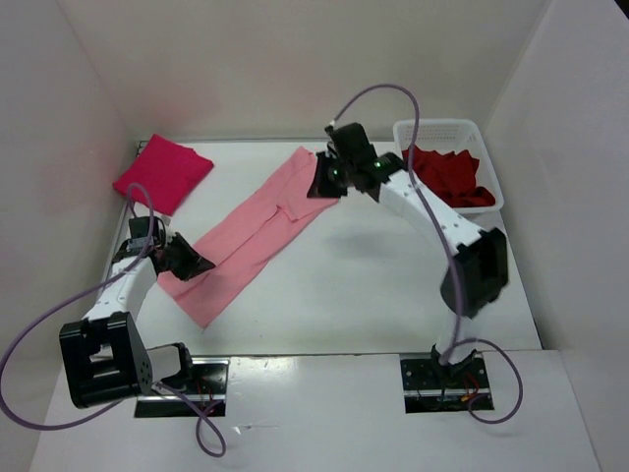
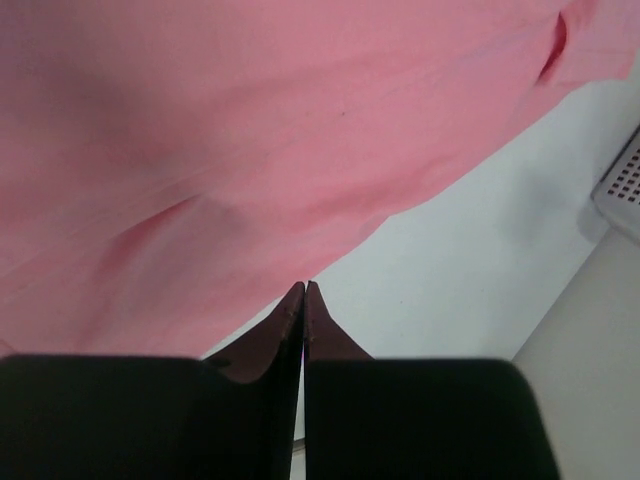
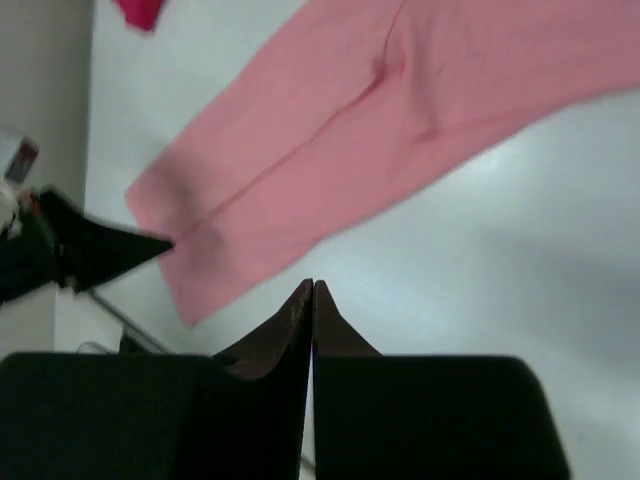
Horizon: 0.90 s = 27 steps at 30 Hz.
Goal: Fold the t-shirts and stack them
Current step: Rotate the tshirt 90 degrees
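The pale pink t-shirt (image 1: 257,231) (image 2: 250,130) (image 3: 340,140) lies on the white table as a long narrow strip, running diagonally from back centre to front left. My left gripper (image 1: 201,264) (image 2: 303,286) is at the strip's near-left end, shut and empty, its tips over the cloth. Above the strip's far end, my right gripper (image 1: 324,187) (image 3: 312,285) is also shut, holding nothing. The bright crimson-pink t-shirt (image 1: 162,172) (image 3: 140,12) lies folded at the back left. The dark red t-shirt (image 1: 450,177) is crumpled in the basket.
A white lattice basket (image 1: 437,126) (image 2: 625,185) stands at the back right against the wall. White walls close in the table on the left, back and right. The left arm's black fingers (image 3: 100,250) show at the left edge of the right wrist view.
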Available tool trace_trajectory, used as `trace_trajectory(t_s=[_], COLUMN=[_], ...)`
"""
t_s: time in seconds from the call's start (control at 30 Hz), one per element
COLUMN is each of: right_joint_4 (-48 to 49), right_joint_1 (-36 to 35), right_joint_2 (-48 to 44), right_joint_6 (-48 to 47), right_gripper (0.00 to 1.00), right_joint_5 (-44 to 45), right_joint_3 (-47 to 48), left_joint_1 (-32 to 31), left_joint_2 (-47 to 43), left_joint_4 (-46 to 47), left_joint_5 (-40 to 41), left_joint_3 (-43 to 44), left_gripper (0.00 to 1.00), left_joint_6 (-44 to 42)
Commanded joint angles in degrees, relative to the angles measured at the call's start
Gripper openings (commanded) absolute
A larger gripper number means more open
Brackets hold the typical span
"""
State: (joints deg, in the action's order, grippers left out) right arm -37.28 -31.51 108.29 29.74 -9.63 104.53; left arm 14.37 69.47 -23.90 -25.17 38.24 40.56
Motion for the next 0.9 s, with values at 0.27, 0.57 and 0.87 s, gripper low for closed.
trace_trajectory(t_s=[0.27,0.57,0.87], right_joint_4=[22.7,26.4,27.4], right_joint_1=[-6.2,-6.2,-6.2], right_joint_2=[-0.9,10.7,19.5], right_joint_6=[6.9,11.1,15.4], right_gripper=[0.00,0.31,0.23], right_joint_5=[-8.0,-8.7,-8.7], right_joint_3=[-30.8,-24.6,-16.8], left_joint_1=[3.2,6.5,3.0], left_joint_2=[6.6,5.9,5.9], left_joint_4=[5.2,6.2,7.9], left_joint_5=[1.7,3.9,0.4], left_joint_3=[-1.2,-0.2,0.3], left_gripper=[0.00,0.00,0.00], left_joint_6=[3.9,5.1,2.9])
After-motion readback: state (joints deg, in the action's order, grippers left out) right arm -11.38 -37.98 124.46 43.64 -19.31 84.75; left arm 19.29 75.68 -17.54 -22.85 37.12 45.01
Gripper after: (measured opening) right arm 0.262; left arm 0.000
